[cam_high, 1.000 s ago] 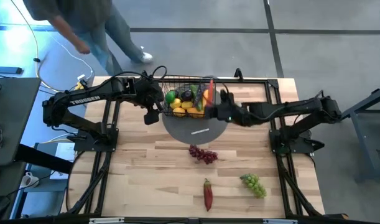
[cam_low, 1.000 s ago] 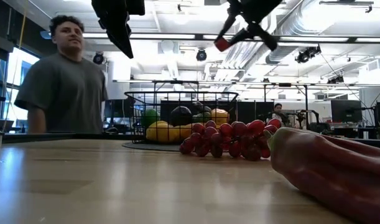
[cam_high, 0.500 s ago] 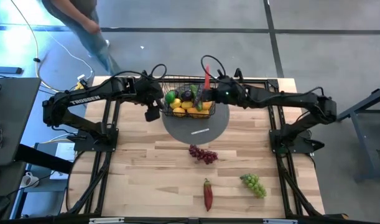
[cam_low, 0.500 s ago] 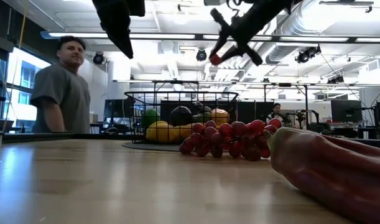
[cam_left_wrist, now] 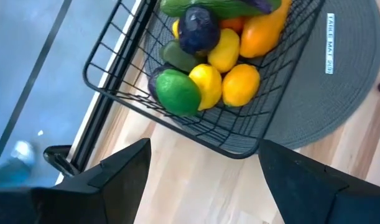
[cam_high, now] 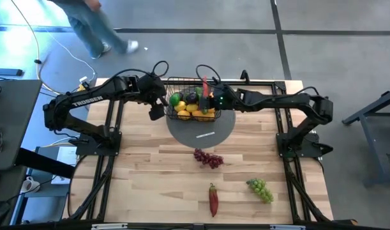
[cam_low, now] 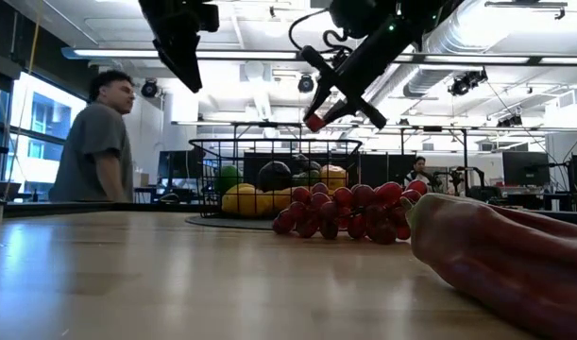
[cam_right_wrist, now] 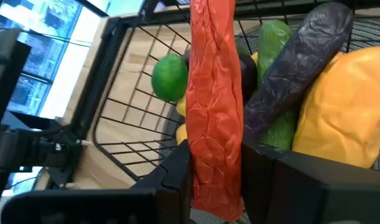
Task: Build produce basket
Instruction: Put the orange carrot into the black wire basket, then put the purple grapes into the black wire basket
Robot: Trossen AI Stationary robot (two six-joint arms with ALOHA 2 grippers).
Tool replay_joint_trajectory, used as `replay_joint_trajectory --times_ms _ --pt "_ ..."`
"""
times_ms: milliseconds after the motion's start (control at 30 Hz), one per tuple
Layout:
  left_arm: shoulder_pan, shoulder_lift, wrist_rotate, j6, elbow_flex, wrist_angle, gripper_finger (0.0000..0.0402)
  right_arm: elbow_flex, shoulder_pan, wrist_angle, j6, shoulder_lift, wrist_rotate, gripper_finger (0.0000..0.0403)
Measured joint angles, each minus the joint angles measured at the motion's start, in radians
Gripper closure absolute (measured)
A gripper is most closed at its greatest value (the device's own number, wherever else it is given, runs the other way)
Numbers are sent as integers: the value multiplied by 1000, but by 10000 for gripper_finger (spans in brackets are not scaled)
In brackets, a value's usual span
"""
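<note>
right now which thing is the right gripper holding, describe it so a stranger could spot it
Find the black wire basket on the round grey mat at the table's far edge. Above it, the right gripper grips a long red pepper. Unlike the lemons and lime below, it is wrinkled, slender and held clear above the pile.

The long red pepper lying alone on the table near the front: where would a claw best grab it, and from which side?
Probably around the middle of the red pepper, coming straight down from above. It lies flat with its length running toward the table's front edge, so fingers closing across its narrow width should fit. Nothing touches it; the green grapes and purple grapes lie apart. The tapered ends look likelier to slip.
</note>
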Motion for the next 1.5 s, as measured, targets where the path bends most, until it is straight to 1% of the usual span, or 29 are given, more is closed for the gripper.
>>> replay_joint_trajectory --times_ms 100,367,533,733,967,1067,1267,1500 --pt "17 0 0 0 0 4 112 0 0 -5 8 8 -14 309" --pt "28 0 3 -1 0 6 112 0 -5 -21 24 16 -14 227" --pt "28 0 7 -14 0 6 112 0 -21 -37 44 17 -36 198" --pt "28 0 54 -45 0 5 112 0 -38 -30 25 -4 -74 196" --pt "8 0 186 -45 0 6 112 0 -35 -29 -10 -57 -96 197" --pt "-19 0 194 -46 0 3 112 0 -21 -28 -8 -87 -96 197" --pt "-89 0 194 -83 0 -3 112 0 59 -29 29 -133 -98 197" --pt "-209 0 195 -90 0 -10 112 0 189 -34 91 -143 -33 197"
